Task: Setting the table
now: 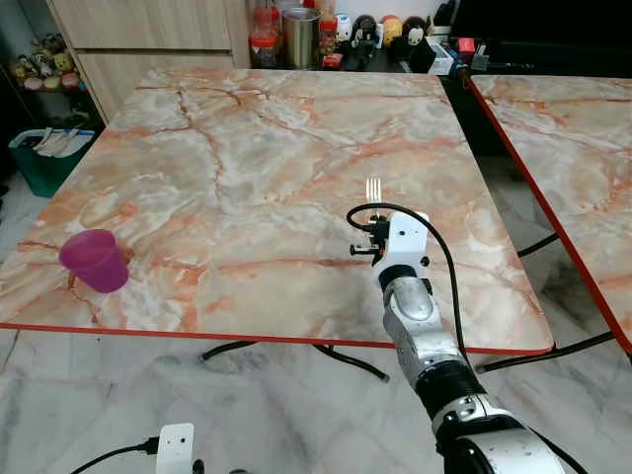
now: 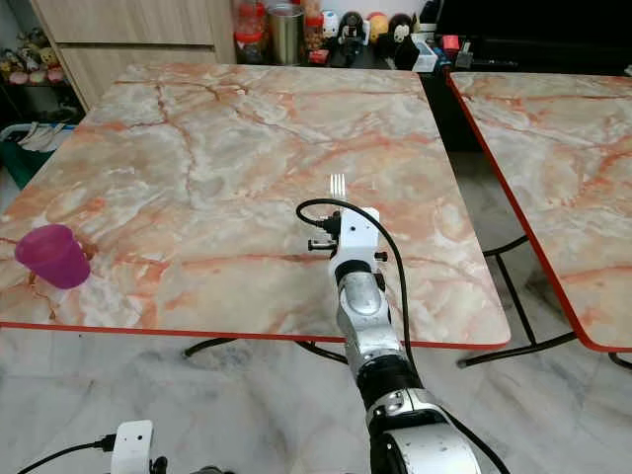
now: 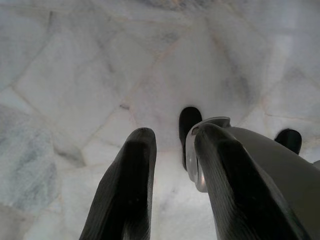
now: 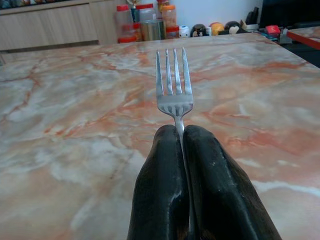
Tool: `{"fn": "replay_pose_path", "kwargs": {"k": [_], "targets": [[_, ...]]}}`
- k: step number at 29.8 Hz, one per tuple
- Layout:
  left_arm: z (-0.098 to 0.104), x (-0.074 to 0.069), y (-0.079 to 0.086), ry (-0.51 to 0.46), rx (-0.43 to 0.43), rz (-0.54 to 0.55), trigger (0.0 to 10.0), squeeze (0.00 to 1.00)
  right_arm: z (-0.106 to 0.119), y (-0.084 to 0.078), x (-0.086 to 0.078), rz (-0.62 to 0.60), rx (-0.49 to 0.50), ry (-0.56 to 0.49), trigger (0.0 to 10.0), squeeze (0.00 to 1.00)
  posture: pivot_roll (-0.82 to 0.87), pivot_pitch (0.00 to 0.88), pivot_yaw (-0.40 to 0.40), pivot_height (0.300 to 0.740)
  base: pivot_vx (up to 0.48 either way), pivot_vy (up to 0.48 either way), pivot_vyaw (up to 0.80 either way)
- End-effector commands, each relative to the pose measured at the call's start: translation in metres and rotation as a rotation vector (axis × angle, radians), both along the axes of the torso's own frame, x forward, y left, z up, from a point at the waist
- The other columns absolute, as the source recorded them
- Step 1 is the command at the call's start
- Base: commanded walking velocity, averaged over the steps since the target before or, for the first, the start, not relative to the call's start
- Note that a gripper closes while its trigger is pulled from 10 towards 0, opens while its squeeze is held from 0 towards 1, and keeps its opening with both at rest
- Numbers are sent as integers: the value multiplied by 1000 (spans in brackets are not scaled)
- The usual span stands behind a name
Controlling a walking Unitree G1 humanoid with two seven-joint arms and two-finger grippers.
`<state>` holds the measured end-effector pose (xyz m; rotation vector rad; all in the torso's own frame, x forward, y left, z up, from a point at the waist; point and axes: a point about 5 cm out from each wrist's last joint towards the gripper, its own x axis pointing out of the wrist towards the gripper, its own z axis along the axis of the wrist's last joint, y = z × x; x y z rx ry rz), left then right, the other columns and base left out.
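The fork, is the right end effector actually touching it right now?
Touching. The right wrist view shows the right end effector with both black fingers pressed shut on the fork handle, tines sticking out past them.

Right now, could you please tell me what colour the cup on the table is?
The cup is magenta pink, clearest in the left eye view.

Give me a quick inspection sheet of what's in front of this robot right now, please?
Surface: marble-patterned table with a red edge.
Job's things: fork, prongs pointing away; pink cup upright near the table's front left corner.
Clutter: nothing seen on the table.
Grippers: right gripper shut on the fork above the table; left gripper open, hanging over the floor.
Cables: black cable looping along the right wrist.
Surroundings: second table to the right; jars and figurines behind.
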<state>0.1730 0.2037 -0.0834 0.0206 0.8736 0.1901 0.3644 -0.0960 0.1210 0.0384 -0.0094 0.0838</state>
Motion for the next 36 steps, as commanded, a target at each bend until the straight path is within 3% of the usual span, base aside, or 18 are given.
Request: {"fn": "replay_pose_path", "kwargs": {"k": [1,20,25,33,36], "targets": [[-3,-8,3,27,20,6,10000,0,9,2,3,16,12,-38,10000,0,106,81,-34,715,0,-266,0],[-5,-11,2,32,18,32,10000,0,13,7,3,65,1,-49,10000,0,100,96,-40,715,0,-367,0],[-5,-11,2,33,17,35,10000,0,16,6,1,96,-40,-118,10000,0,98,97,-39,715,0,-382,0],[-4,-11,2,28,16,40,10000,0,8,-9,-7,104,-91,-177,10000,0,99,95,-39,715,0,-381,0],[-4,-10,3,23,18,41,10000,0,5,-26,-9,60,-116,-177,10000,0,95,98,-37,715,0,-379,0]]}}
